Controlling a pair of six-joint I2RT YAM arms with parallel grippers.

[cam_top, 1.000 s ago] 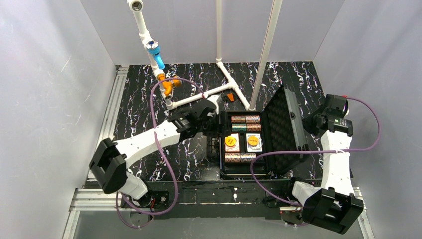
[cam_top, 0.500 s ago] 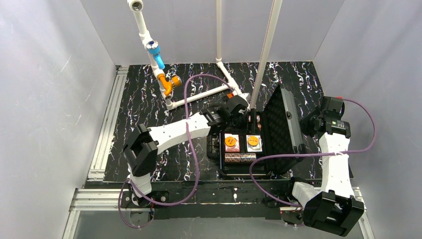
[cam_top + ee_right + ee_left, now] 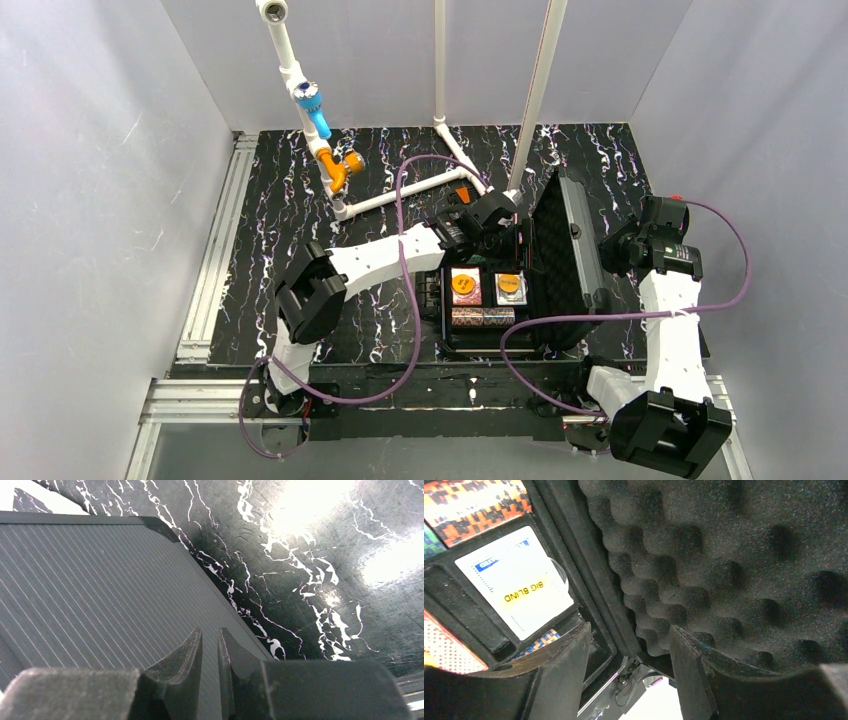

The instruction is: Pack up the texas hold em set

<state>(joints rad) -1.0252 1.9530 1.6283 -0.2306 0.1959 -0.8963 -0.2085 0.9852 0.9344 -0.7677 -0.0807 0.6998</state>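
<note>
Texas hold em set: the black case (image 3: 446, 330) sits near the middle of the surface (image 3: 300, 200), with chip stacks (image 3: 483, 317) and card decks (image 3: 463, 285) in its tray. Its foam lid (image 3: 560, 250), hinged at 3 o'clock, stands steeper than a second ago. The right claw (image 3: 612, 250), nearly shut on nothing, is at the lid's ribbed back, seemingly pushing. The left claw (image 3: 497, 215) has swung to the tray's 12 o'clock end, half open and empty (foam just ahead). Closing looks under way.
</note>
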